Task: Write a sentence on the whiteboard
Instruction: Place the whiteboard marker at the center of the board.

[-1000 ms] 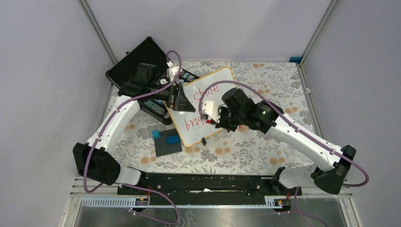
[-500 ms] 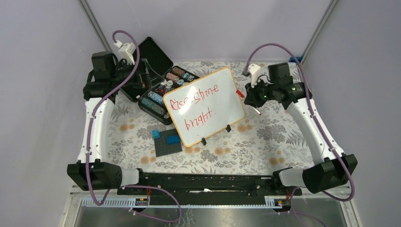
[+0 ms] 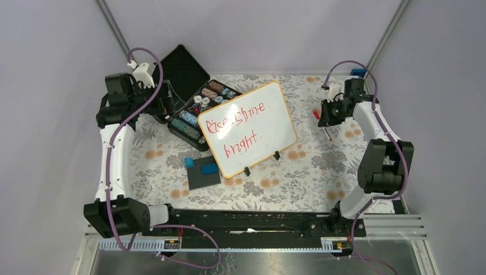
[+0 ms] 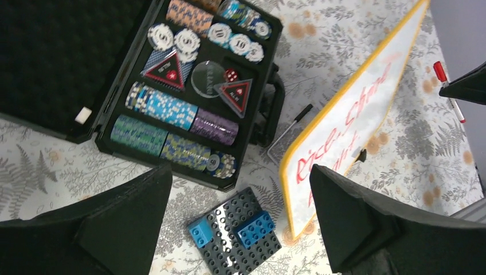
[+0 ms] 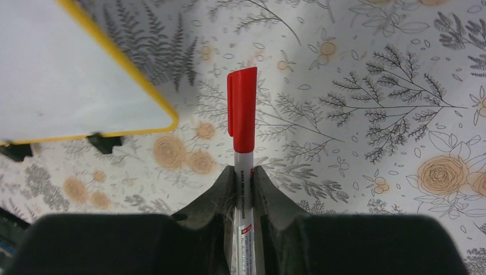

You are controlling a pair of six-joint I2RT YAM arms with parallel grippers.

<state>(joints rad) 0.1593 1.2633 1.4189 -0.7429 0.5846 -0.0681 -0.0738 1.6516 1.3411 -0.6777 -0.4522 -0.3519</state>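
Both arms have pulled farther back from the one tan-framed whiteboard [image 3: 276, 130] with two red handwritten lines [image 3: 236, 117]. The right end effector [image 5: 245, 172] grips one red-capped marker [image 5: 242, 114]; the left end effector [image 4: 239, 172] gapes wide.

an open black case [image 3: 179, 70] of poker chips [image 3: 188, 118] sits far left on the floral table [image 3: 321, 172]. nearer, a dark grey plate [image 3: 200, 179] carries two blue blocks [image 3: 210, 168]. a red-capped marker [image 5: 242, 114] is far right.

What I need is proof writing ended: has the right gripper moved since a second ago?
Yes: the right gripper went rightward off the whiteboard, past its right edge.
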